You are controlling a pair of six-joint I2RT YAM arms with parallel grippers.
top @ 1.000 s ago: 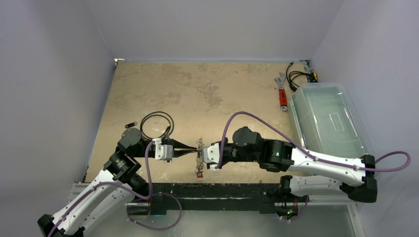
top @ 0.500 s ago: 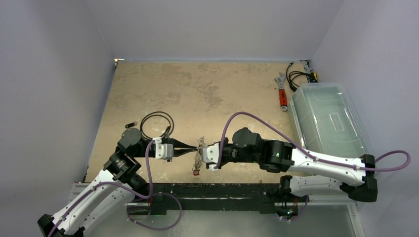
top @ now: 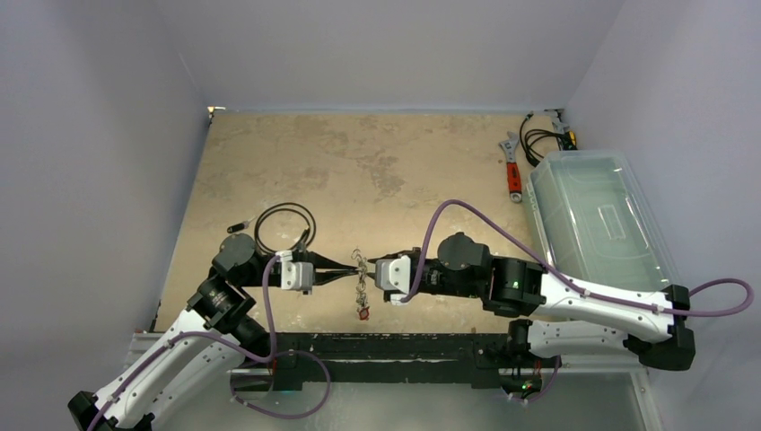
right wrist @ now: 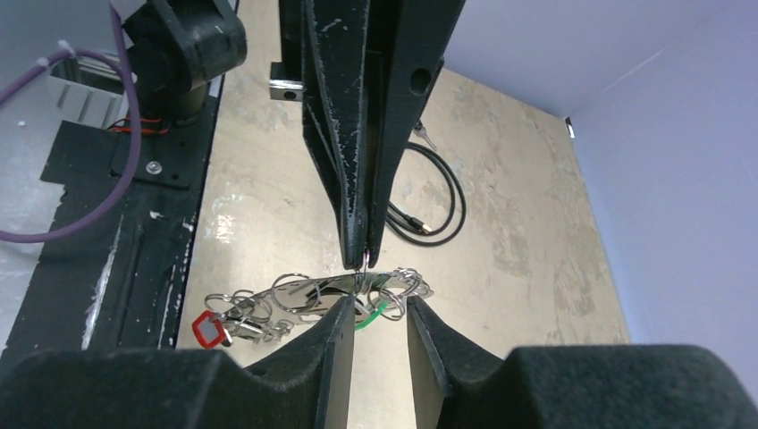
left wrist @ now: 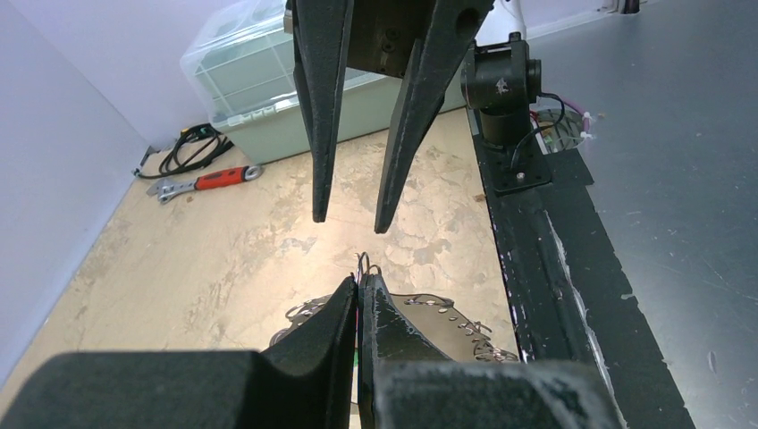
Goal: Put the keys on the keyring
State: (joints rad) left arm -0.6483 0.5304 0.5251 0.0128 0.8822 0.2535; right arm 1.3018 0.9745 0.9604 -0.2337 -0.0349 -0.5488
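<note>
From above, the keyring (top: 360,269) and keys (top: 362,303), by the middle of the desk's (top: 359,162) near edge, are too small to tell apart. In the left wrist view the left end effector (left wrist: 358,284) hides much of the ring. In the right wrist view the right end effector (right wrist: 375,306) covers part of a thin green loop (right wrist: 370,318).

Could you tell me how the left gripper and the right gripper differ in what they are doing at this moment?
The left gripper is shut, pinching a thin wire loop of the keyring; the right gripper is open and holds nothing. The left gripper's tips touch the metal; the right gripper's seem clear of it. Both have black tapered fingers and face each other.
</note>
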